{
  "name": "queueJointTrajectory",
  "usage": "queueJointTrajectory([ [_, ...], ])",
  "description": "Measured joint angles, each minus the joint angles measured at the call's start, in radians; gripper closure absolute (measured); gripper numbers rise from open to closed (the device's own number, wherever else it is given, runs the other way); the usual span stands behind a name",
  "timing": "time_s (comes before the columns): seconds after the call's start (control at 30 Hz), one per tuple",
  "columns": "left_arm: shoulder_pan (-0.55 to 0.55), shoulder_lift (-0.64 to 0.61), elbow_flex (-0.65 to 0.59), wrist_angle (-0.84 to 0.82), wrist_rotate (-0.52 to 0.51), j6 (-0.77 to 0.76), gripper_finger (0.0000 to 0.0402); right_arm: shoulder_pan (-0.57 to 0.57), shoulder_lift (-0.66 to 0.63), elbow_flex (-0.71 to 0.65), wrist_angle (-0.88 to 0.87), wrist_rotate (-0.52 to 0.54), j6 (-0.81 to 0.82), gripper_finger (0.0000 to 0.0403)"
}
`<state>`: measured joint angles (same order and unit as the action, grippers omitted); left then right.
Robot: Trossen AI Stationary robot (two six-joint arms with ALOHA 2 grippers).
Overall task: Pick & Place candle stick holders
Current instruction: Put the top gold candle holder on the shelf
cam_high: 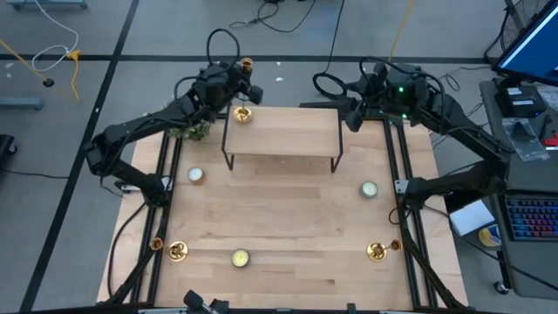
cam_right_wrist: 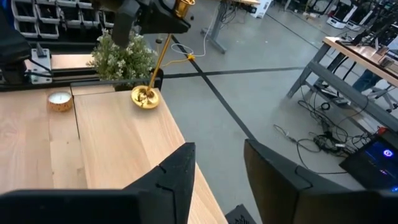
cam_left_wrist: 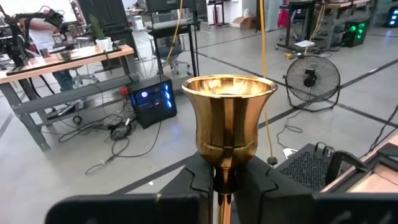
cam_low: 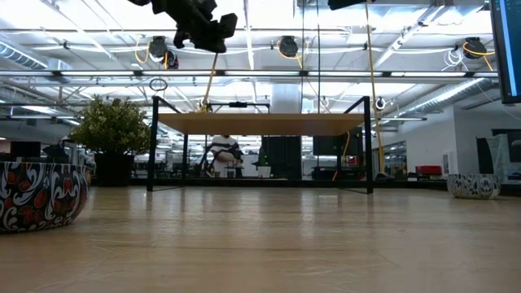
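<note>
The left hand (cam_high: 237, 80) is gripping the stem of the tall candle stick holder (cam_high: 241, 112) just below its cup. In the left wrist view the two fingers (cam_left_wrist: 200, 180) are closing on the thin stem directly under the flared brass cup (cam_left_wrist: 228, 112). The holder is standing about upright: its round base (cam_right_wrist: 145, 97) is sitting on the far left corner of the raised wooden shelf (cam_high: 283, 131). The right wrist view is showing this base touching the shelf top, with the stem rising up into the left hand (cam_right_wrist: 152, 15).

The right hand (cam_high: 353, 112) is hovering at the far right corner of the shelf. Its fingers (cam_right_wrist: 171, 174) are standing apart with nothing between them.

Two more candle stick holders are standing on the surface (cam_high: 288, 218) near its front edge: one at the front left (cam_high: 177, 251) and one at the front right (cam_high: 377, 252), well apart from each other. Three small tin candles are resting on the surface: one at the left (cam_high: 195, 175), one at the right (cam_high: 370, 188) and one at the front centre (cam_high: 240, 257). A green plant (cam_high: 193, 131) is sitting just beside the shelf's left leg, below the left arm.
</note>
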<state>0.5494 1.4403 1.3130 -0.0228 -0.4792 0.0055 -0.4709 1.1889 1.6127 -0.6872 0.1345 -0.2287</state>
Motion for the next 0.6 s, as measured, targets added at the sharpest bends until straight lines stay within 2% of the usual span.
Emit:
queueJointTrajectory([
  [0.2, 0.000, -0.004, -0.080, 0.140, 0.000, -0.015, 0.0358, 0.000, 0.000, 0.000, 0.000, 0.000, 0.000, 0.0278],
  [0.33, -0.005, -0.010, -0.122, 0.218, -0.014, 0.004, 0.0368, 0.000, 0.000, 0.000, -0.008, 0.000, 0.002, 0.0278],
  [0.5, -0.014, -0.029, -0.134, 0.231, -0.020, 0.018, 0.0371, 0.000, 0.000, 0.000, -0.007, 0.004, 0.007, 0.0282],
  [0.6, -0.023, -0.044, -0.133, 0.195, -0.054, 0.011, 0.0355, 0.000, 0.000, 0.000, -0.007, 0.004, 0.007, 0.0286],
])
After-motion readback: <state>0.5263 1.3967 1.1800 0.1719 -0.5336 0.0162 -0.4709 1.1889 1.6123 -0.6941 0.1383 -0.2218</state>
